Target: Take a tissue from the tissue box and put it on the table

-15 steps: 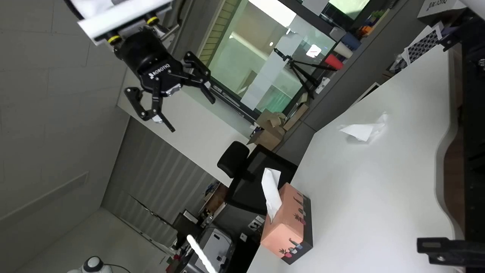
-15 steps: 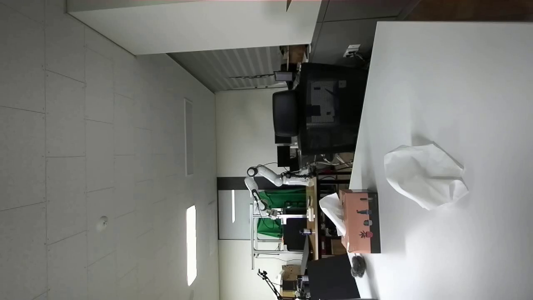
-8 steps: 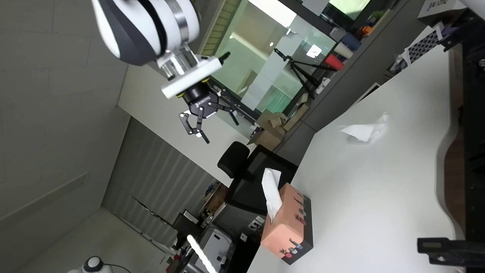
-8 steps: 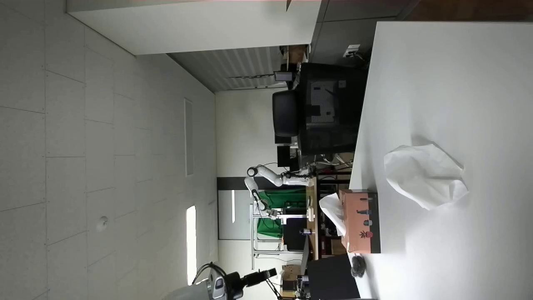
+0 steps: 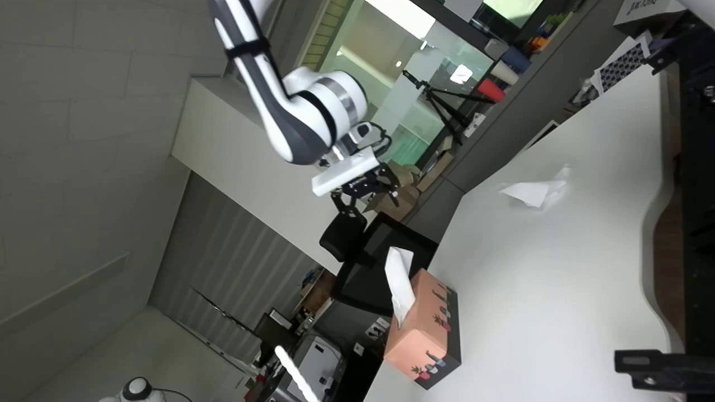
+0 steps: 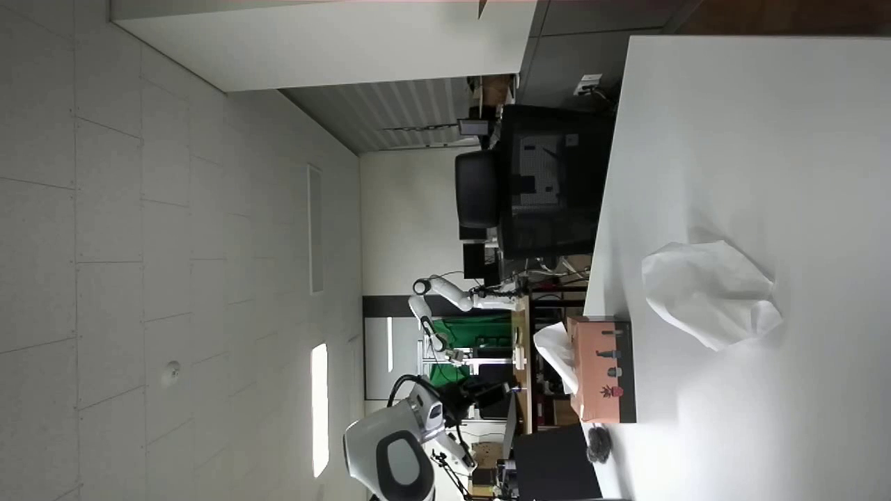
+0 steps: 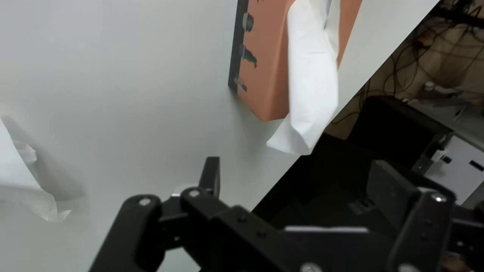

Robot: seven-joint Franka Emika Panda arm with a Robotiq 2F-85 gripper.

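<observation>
The tissue box [image 5: 420, 335] is peach with a dark base and printed potted plants. It stands near the table's edge and also shows in the other views [image 6: 600, 365] [image 7: 264, 71]. A white tissue [image 5: 400, 285] sticks out of its top; it shows in the wrist view too [image 7: 313, 83]. A loose crumpled tissue [image 6: 706, 292] lies on the white table [image 6: 752, 139], apart from the box, and shows at the left of the wrist view [image 7: 19, 177]. My gripper [image 7: 295, 168] is open and empty, above and apart from the box's tissue; in an exterior view it hangs in the air [image 5: 373, 204].
A black office chair [image 5: 385, 268] stands behind the table's edge near the box. A dark fuzzy object [image 6: 598, 444] lies beside the box. A black bracket [image 5: 659, 368] juts over the table's near side. Cardboard boxes [image 5: 396, 198] stand behind.
The arm has come down and moved toward the tissue box in an exterior view, and has entered the other from below. The gripper stays open. The box and both tissues have not moved.
</observation>
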